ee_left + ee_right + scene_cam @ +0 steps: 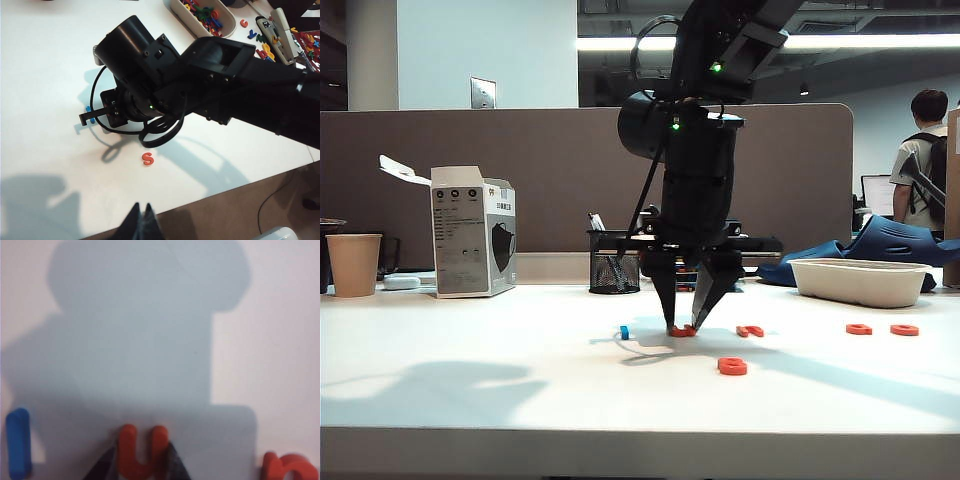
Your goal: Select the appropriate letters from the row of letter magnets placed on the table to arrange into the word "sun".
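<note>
Between right jaws: orange "u" (141,452).

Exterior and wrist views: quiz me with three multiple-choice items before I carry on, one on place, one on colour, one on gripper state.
1. Where is the s?
A. nearer the table's front edge than the row
B. in the white tray
C. by the paper cup

2. What colour is the magnet beside the u?
A. green
B. blue
C. yellow

3. What is the right gripper doing?
A. hanging open, high up
B. shut on the u at the table
C. holding the mesh pen cup

Answers: 1 A, it lies alone up front. 2 B, clearly blue. 3 B, fingers flank the u.
</note>
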